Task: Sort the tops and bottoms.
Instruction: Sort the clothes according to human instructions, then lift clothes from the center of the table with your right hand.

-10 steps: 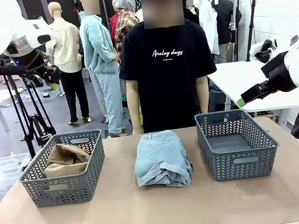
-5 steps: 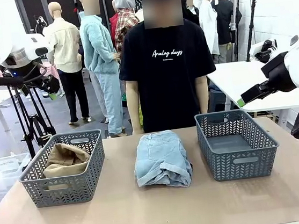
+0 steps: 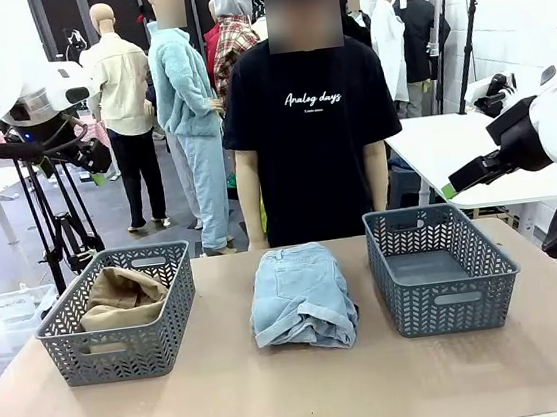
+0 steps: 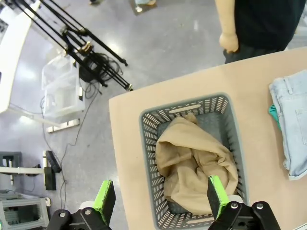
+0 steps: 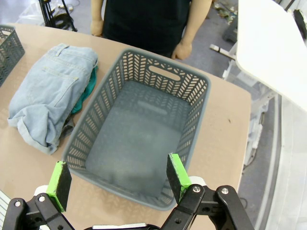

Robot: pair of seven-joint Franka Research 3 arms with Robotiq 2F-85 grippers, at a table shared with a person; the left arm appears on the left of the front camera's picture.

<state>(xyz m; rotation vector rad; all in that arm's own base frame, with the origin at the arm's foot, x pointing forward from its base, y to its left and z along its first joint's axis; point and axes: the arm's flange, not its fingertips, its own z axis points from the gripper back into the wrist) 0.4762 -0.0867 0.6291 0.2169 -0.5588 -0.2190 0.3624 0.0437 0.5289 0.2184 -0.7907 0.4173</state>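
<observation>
On the worktop [image 3: 280,399], the left basket [image 3: 123,347] holds the tan top [image 3: 117,292]. The left claw [image 4: 160,195] hangs high above it, pads spread wide. The folded denim bottoms [image 3: 302,296] lie between the baskets, over a teal tee [image 5: 88,91]. The right claw [image 5: 117,179], equally wide, hovers above the right basket [image 5: 192,96]. A person [image 3: 312,134] stands at the far edge. Since a second ago the left arm has shifted slightly; the garments and baskets lie unmoved.

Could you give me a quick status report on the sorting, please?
Left tool open above left basket; right tool open above right basket. Khaki top in left basket; denim bottoms mid-table. Nothing blocking.
</observation>
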